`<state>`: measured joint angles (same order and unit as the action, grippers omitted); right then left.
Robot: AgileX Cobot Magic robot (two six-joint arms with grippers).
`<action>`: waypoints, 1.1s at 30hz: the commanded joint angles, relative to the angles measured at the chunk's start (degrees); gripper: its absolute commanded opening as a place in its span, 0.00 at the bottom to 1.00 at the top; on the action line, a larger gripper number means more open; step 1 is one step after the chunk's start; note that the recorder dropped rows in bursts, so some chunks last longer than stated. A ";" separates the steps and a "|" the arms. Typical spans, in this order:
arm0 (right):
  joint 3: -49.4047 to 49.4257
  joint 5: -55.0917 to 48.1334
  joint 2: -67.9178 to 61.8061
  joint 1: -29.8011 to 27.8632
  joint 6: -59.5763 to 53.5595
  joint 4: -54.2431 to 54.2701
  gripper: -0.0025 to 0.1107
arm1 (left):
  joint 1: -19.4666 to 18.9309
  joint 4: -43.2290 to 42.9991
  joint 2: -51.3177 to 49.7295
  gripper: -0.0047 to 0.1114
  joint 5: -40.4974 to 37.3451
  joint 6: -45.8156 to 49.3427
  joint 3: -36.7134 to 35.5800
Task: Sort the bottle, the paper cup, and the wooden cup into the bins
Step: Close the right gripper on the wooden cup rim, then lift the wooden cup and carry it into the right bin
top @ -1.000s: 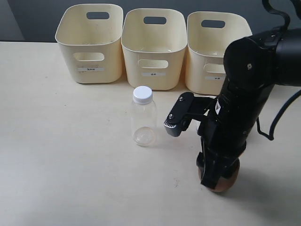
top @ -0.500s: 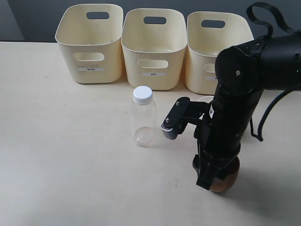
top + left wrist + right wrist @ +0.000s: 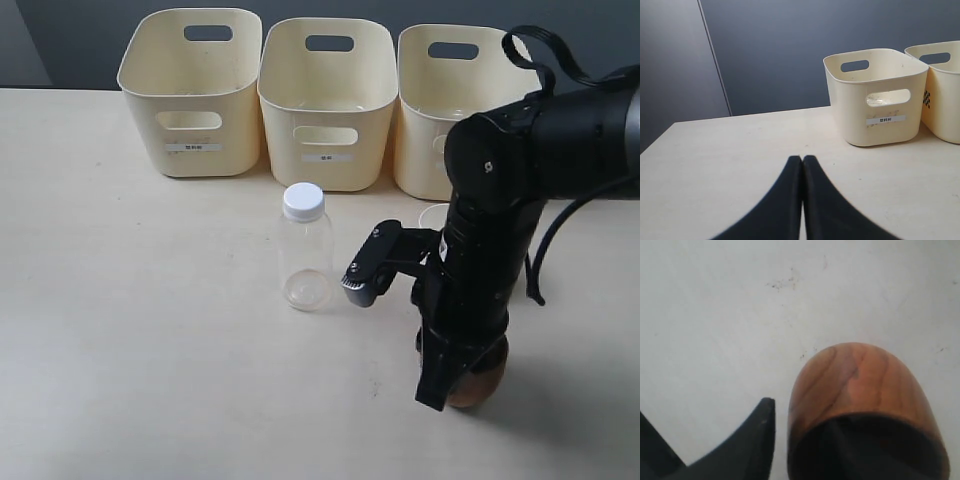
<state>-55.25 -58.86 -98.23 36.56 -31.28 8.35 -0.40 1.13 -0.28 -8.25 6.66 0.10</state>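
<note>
The wooden cup stands on the table at the front right, mostly covered by my right arm. In the right wrist view the wooden cup fills the lower part. My right gripper is open astride its wall: one finger is just outside with a small gap, and the other looks like the dark shape inside. The clear bottle with a white cap stands upright in the middle. Only the rim of the paper cup shows behind the arm. My left gripper is shut and empty over bare table.
Three cream bins line the back edge: left, middle, right. The left wrist view shows the left bin and part of another. A cable loops above my right arm.
My right arm has shifted slightly left and come lower over the wooden cup. The bottle, the cups and the bins have not moved.
</note>
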 commanded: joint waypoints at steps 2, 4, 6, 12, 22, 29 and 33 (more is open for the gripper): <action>0.26 -1.21 -0.35 0.03 -0.09 -0.41 0.02 | -0.03 0.05 0.28 0.04 0.52 -0.11 -0.10; 0.26 -1.30 -0.35 0.03 -0.09 -0.41 0.02 | -0.03 0.05 0.28 0.04 0.52 -0.11 -0.10; 0.26 -1.30 -0.35 0.03 -0.09 -0.41 0.02 | -0.03 0.05 0.28 0.04 0.52 -0.11 -0.10; 0.04 -4.03 0.43 0.03 -0.09 -1.89 0.02 | -0.03 0.05 0.28 0.04 0.52 -0.11 -0.10; -1.80 -3.16 13.01 0.03 -0.09 -3.33 0.02 | -0.03 0.05 0.28 0.04 0.52 -0.11 -0.10; -8.15 0.48 22.89 0.03 0.85 -5.67 0.02 | -0.03 0.05 0.28 0.04 0.52 -0.11 -0.10; -9.68 7.82 25.69 0.03 5.99 -11.15 0.02 | -0.03 0.05 0.28 0.04 0.52 -0.11 -0.10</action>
<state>-63.85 -56.42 -74.43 36.56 -28.71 1.45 -0.40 1.13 -0.28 -8.25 6.66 0.10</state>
